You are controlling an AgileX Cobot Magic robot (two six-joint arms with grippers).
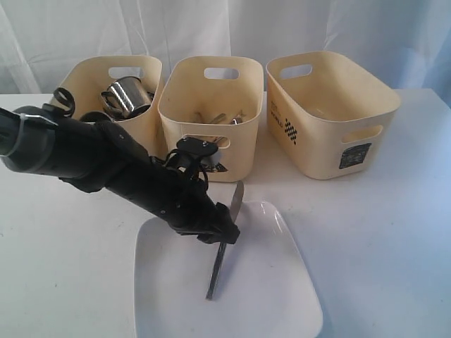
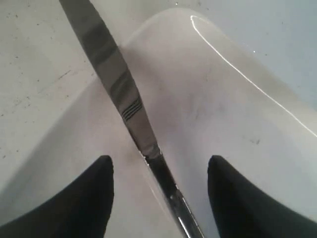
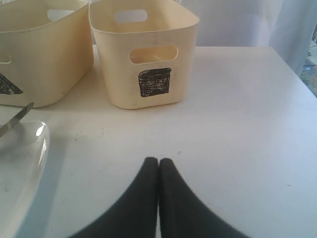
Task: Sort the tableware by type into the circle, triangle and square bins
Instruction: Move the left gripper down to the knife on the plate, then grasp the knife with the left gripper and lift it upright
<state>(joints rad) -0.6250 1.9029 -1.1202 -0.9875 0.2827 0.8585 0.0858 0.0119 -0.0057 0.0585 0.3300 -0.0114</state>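
Three cream plastic tubs lined the table's [image 1: 394, 225] back edge: a steel handled mug [image 1: 128, 98] sat in the left tub [image 1: 90, 83], steel cutlery [image 1: 220, 118] in the triangle-marked middle tub [image 1: 204, 98]. Near the front edge, a steel knife [image 1: 216, 273] lay on the white square plate [image 1: 275, 296], its blade pointing at the middle tub. The left gripper [image 1: 225, 236] straddled it, fingers spread wide; the right gripper [image 3: 158, 161] had its fingers pressed together.

The right tub [image 1: 320, 144], at one o'clock from the glossy white plate [image 1: 275, 303], was cream, with a black scribbled square [image 3: 154, 82] and a black chequered mark [image 1: 290, 132]. The cream middle tub [image 1: 239, 141] bore a black triangle [image 3: 7, 85]. The knife [image 2: 116, 84] was silver-grey with fine dark ridges. The left gripper [image 2: 159, 166] and right gripper [image 3: 158, 163] were black.
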